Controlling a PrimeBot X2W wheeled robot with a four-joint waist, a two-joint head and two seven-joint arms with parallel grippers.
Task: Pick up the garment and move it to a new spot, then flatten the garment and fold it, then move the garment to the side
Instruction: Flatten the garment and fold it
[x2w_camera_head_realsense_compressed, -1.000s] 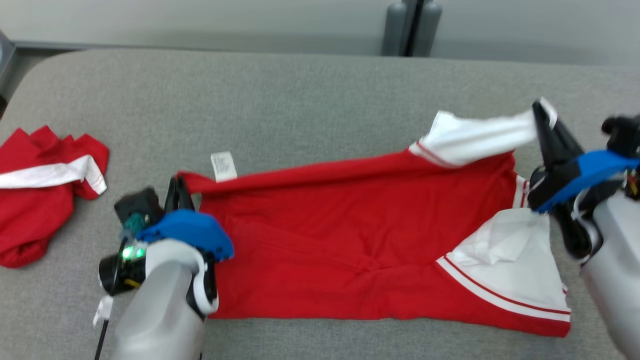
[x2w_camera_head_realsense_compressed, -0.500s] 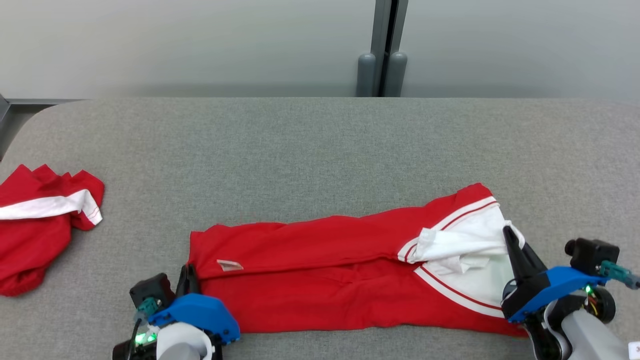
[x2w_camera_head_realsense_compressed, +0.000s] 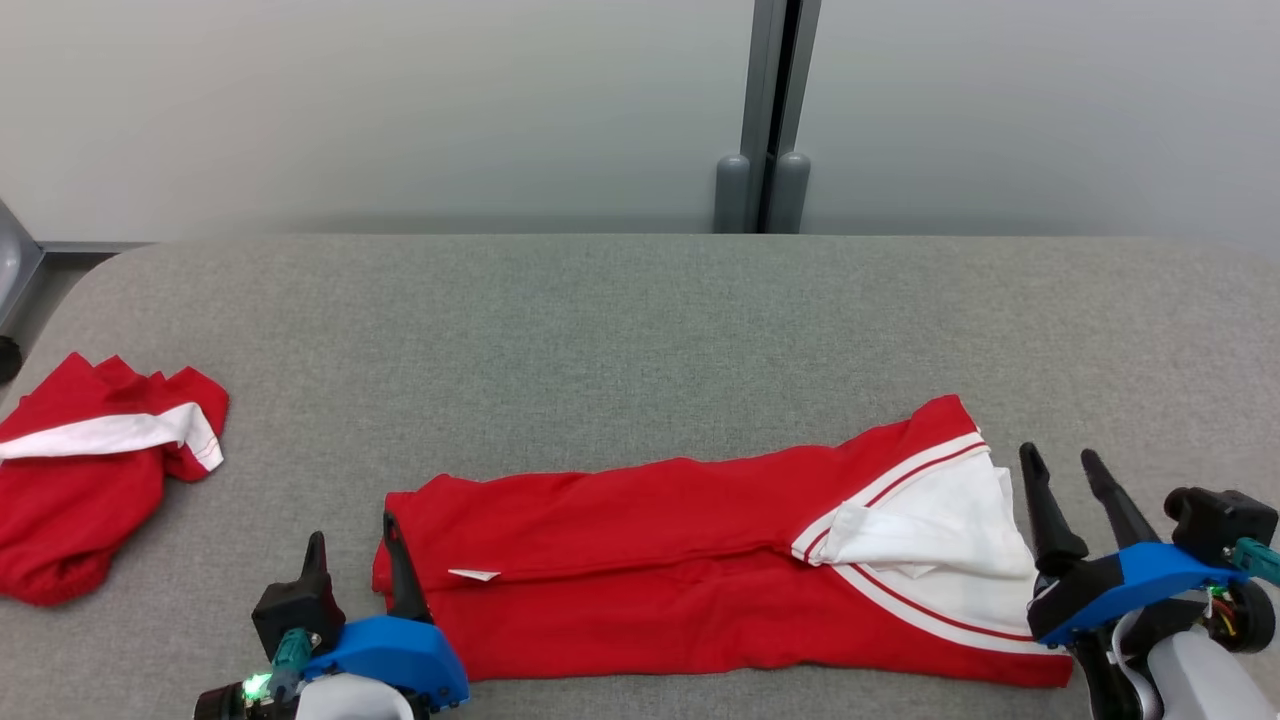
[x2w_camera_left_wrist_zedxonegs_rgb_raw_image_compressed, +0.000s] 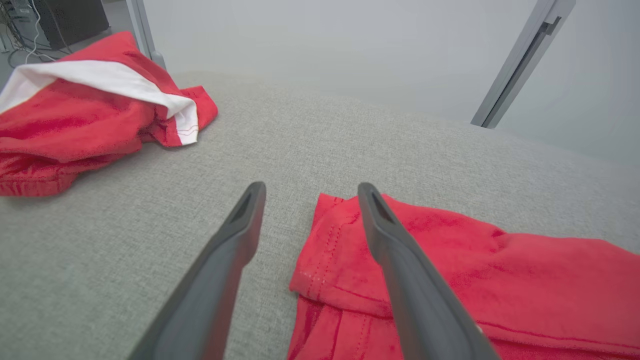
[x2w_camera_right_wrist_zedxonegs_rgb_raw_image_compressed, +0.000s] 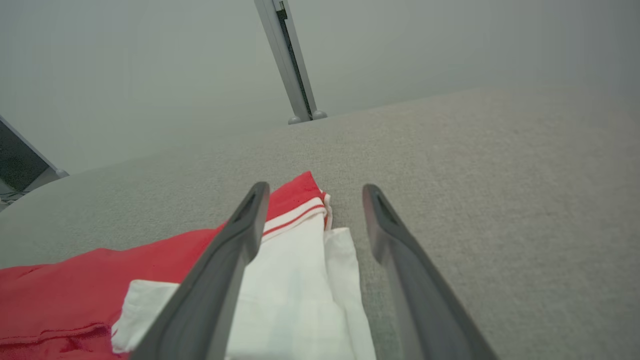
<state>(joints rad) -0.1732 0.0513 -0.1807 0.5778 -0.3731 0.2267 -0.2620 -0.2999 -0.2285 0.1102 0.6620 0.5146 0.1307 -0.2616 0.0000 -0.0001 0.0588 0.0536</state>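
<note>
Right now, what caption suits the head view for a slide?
Left hand and right hand open at either end of the folded garment on the grey surface; a second garment lies aside.

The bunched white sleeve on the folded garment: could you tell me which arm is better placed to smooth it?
Likely right: the right gripper is open beside the white sleeve, while the left gripper sits at the garment's opposite end.
</note>
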